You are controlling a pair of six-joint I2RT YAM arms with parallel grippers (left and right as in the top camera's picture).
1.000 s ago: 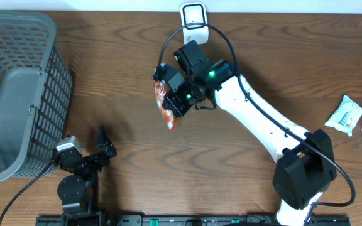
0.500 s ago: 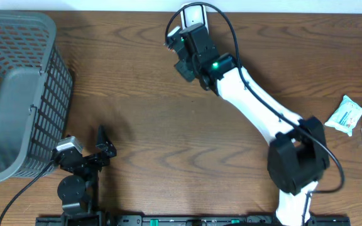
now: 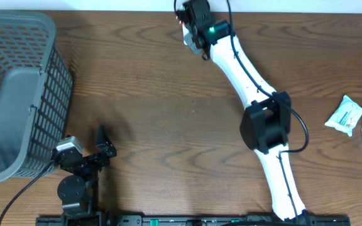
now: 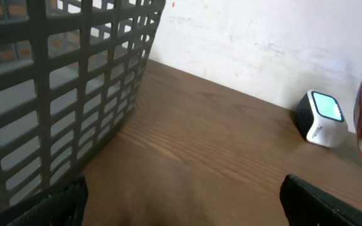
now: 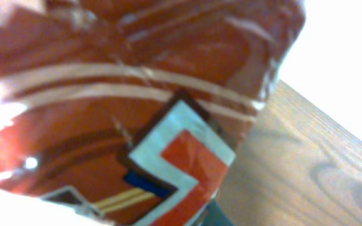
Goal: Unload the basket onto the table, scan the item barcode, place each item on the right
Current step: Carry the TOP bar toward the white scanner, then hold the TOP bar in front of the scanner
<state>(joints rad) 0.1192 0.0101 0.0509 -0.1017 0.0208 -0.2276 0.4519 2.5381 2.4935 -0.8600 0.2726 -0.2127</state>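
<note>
Right gripper (image 3: 191, 32) clamps the orange packet (image 5: 124, 113) near the scanner (image 4: 320, 117); left gripper (image 3: 104, 141) gapes wide.

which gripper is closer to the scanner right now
Right. The right gripper holds the orange packet just beside the scanner; the left gripper sits open far off, near the basket.

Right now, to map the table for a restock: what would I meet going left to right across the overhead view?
In order: grey basket → left gripper, open → right gripper, shut on the orange packet → white packet.
</note>
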